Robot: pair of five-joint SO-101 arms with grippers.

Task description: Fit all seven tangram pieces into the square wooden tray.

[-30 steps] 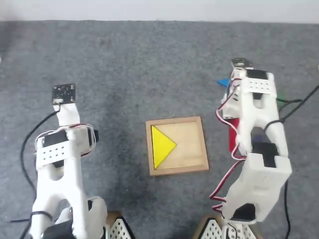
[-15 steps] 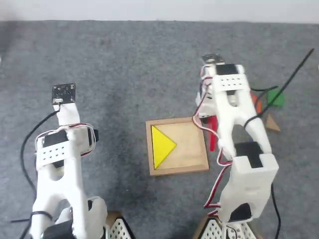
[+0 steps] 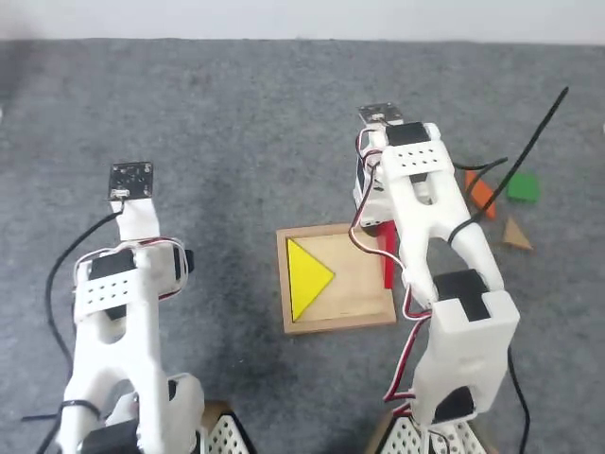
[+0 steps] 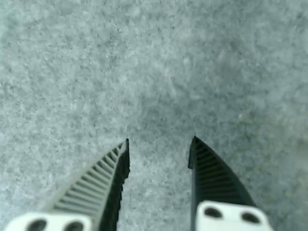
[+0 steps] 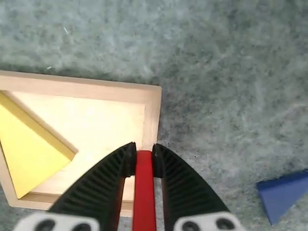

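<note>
The left tool [image 4: 159,144] points down at the carpet [image 4: 144,57], its 2 ribbed fingers [image 4: 113,173] spread apart. The right arm [image 3: 430,203] is stretched forward, and the right tool [image 5: 143,147] clamps a red piece [image 5: 144,192] between its 2 fingers.

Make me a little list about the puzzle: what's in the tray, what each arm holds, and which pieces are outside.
Tray: square wooden tray, on grey carpet between the arms
Inside tray: yellow triangle, against its left side
Right end effector: shut on red piece, over the tray's right rim
Left end effector: open, empty, over bare carpet
Outside tray: orange piece, green piece, tan triangle, blue piece, all on the carpet
</note>
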